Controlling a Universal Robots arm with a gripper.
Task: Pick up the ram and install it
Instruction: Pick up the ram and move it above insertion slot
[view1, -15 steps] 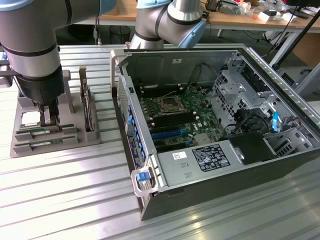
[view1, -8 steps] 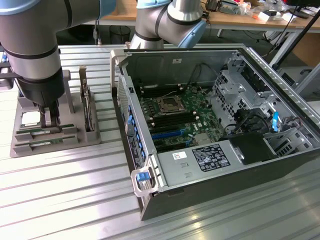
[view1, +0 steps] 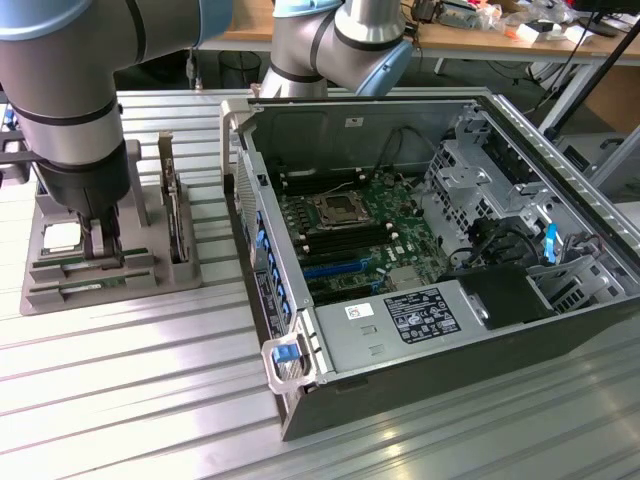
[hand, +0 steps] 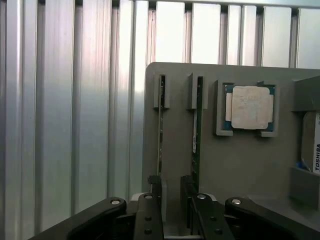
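Two ram sticks are recorded standing on edge in narrow parallel slots of a gray tray. In the wrist view their long axes run straight away from the gripper toward the tray's far rim, in line with the ribs of the metal table. Both are seen edge-on as thin green boards. A pale label is noted on the stick nearer the processor; the stick nearer the tray's edge shows only its narrow side. The chips cannot be made out.

The jaws are spread apart and nothing is pinched between them. The black fingers stand over the near ends of the sticks; whether contact is made cannot be told.

A square silver processor lies flat in its own pocket beside the sticks. A hard drive with a white label is seated beyond it.

In the exterior view the gripper is set down over the tray. An open computer case with its motherboard exposed lies to the exterior view's right.
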